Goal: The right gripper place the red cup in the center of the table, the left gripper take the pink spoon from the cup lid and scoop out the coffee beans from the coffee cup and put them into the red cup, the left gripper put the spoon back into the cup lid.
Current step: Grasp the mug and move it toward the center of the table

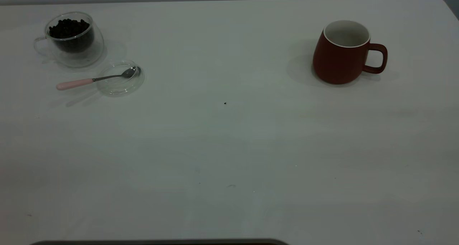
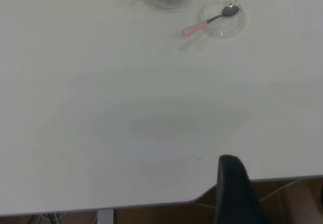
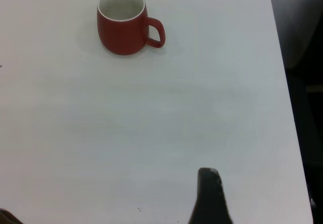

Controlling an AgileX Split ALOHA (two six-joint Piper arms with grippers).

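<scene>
- White and plain, the table point(image 1: 229, 148) fills the exterior view, with a grey wall behind its far edge and a few tiny dark specks on its surface.
- At that view's far left the coffee cup point(image 1: 73, 38) stands upright, clear glass, with the coffee beans point(image 1: 69, 28) heaped dark inside it.
- Just in front of it lies the cup lid point(image 1: 120, 78); the pink spoon point(image 1: 95, 79) rests across it, metal bowl inside the lid and pink handle sticking out over the rim onto the table.
- Well apart, at the far right, the red cup point(image 1: 340, 53) stands upright, its white inside bare and its handle towards the right edge.
- Neither arm shows in the exterior view; only the wrist views show any of the grippers.
- From the left wrist view, the lid point(image 2: 224, 18) and spoon point(image 2: 209, 21) lie far off, and just the base of the glass cup is seen; one black finger point(image 2: 237, 191) of the left gripper stands over the table's near edge, touching nothing. Its jaws are open.
- From the right wrist view, the red cup point(image 3: 123, 22) sits far from one black finger point(image 3: 209, 196) of the right gripper, which holds nothing; how far its jaws are parted cannot be told.
</scene>
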